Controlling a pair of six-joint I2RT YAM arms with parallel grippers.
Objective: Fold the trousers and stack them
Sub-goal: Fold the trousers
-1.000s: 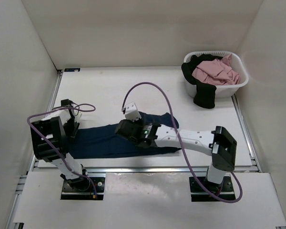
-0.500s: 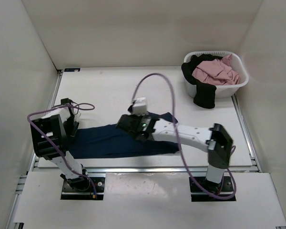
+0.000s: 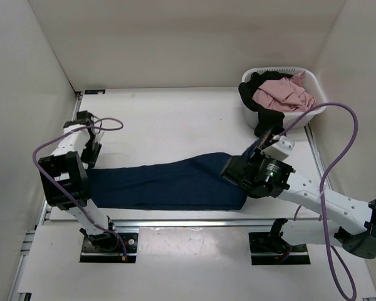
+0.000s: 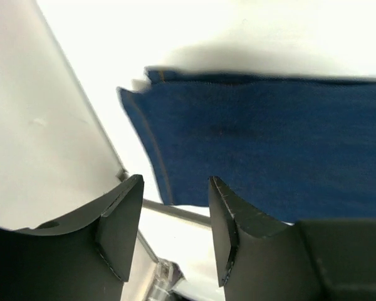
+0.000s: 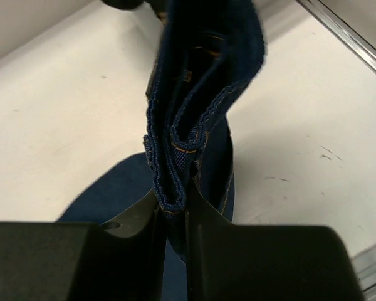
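The dark navy trousers (image 3: 169,185) lie stretched out flat along the front of the table, running left to right. My right gripper (image 3: 230,170) is shut on their right end. In the right wrist view the bunched denim edge with orange stitching (image 5: 200,75) hangs pinched between the jaws of that gripper (image 5: 173,200). My left gripper (image 3: 91,157) is open and empty by the trousers' left end. In the left wrist view the gripper (image 4: 175,213) hovers short of the hem (image 4: 257,138), not touching it.
A white laundry basket (image 3: 313,113) stands at the back right with a pink garment (image 3: 282,94) inside and a black garment (image 3: 269,125) hanging over its rim. A metal rail (image 3: 194,222) runs along the table's front edge. White walls enclose the table.
My right gripper has moved from the table's middle to the right, pulling the trousers' end with it, so the trousers now lie longer. The left gripper has shifted slightly back.
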